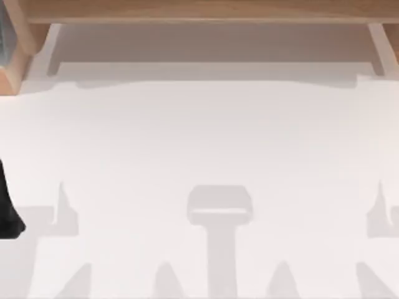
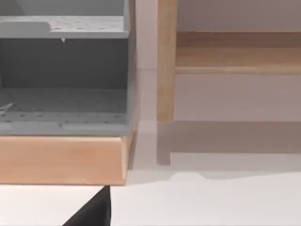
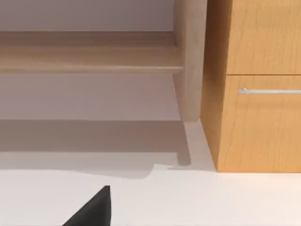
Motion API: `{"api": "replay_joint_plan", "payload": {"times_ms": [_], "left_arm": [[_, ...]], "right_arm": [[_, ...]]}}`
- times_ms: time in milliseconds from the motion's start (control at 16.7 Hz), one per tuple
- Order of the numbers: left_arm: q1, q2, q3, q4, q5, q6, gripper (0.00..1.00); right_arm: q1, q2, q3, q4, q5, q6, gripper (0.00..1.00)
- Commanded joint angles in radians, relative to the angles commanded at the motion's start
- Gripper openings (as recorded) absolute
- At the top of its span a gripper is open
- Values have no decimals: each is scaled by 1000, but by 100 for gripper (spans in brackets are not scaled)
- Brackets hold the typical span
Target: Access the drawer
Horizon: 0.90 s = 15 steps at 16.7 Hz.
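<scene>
Standing at the far right end of a plain white tabletop, a light-brown wooden cabinet with a flat drawer front faces the right arm's wrist camera; a slim silver bar handle runs across the top of the closed drawer. Beside the cabinet, a pale wooden post carries a long wooden shelf along the table's back edge. At the far left end, an open grey compartment with perforated floors sits on a light wooden base. The left arm shows as a dark shape at the table's left edge. A black finger tip of the left gripper and one of the right gripper hang above bare table, well apart from the drawer; whether either pair of fingers is spread or closed cannot be told.
</scene>
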Motion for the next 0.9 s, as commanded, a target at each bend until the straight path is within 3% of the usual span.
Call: {"api": "replay_joint_plan", "payload": {"times_ms": [360, 900], "left_arm": [[0, 0, 0, 0, 0, 0, 100], [0, 0, 0, 0, 0, 0, 100]], "right_arm": [[-59, 112, 68, 82, -69, -3, 100], [-355, 774, 359, 434, -353, 6, 100]]}}
